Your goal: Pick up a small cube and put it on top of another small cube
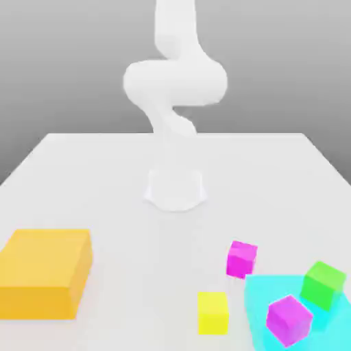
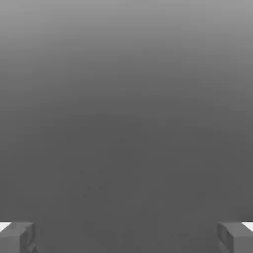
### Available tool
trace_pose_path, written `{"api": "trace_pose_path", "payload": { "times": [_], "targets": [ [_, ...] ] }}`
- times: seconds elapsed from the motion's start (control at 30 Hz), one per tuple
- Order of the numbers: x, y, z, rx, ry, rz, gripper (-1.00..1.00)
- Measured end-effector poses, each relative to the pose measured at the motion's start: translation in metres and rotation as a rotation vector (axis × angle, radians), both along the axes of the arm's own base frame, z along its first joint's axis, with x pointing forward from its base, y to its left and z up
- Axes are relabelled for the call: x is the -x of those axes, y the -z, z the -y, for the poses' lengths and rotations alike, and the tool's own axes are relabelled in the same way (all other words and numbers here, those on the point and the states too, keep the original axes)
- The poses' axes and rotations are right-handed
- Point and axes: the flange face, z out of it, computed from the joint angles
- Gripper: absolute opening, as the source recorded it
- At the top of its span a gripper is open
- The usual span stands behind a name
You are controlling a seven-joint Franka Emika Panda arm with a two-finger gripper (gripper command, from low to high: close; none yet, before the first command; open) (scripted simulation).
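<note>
The small cube (image 1: 241, 259), hot magenta, rests on the white table (image 1: 103, 178) toward the exterior view's lower right. Just below it lies a yellow cube (image 1: 212, 312). A more violet cube (image 1: 289, 319) and a green cube (image 1: 323, 283) stand on a flat cyan patch (image 1: 259, 301) at the right. The white arm (image 1: 175, 82) rises folded from its round base (image 1: 175, 188) at the table's middle, well behind the cubes. In the hand view my gripper (image 2: 126, 237) is open, its grey fingertips (image 2: 17, 237) far apart with nothing between them against plain grey.
A large orange block (image 1: 44, 272) sits at the exterior view's lower left. The table's far edge runs behind the arm's base.
</note>
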Motion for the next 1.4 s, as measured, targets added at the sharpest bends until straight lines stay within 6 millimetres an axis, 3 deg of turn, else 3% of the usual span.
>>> {"api": "trace_pose_path", "payload": {
  "times": [0.13,0.3,0.43,0.57,0.63,0.9,0.93,1.17,1.4],
  "targets": [
    [-0.032,0.099,-0.038,0.115,-0.184,-0.138,0.00],
    [-0.035,0.224,-0.078,0.233,-0.431,-0.303,0.00],
    [-0.007,0.326,-0.103,0.314,-0.657,-0.439,0.00],
    [0.050,0.428,-0.119,0.384,-0.929,-0.585,0.00],
    [0.069,0.465,-0.125,0.406,-1.014,-0.625,0.00],
    [0.077,0.524,-0.123,0.409,-1.037,-0.640,0.00],
    [0.077,0.528,-0.123,0.409,-1.037,-0.641,-1.00],
    [0.077,0.528,-0.123,0.409,-1.037,-0.642,-1.00],
    [0.075,0.486,-0.125,0.411,-1.035,-0.640,-1.00]
  ]
}}
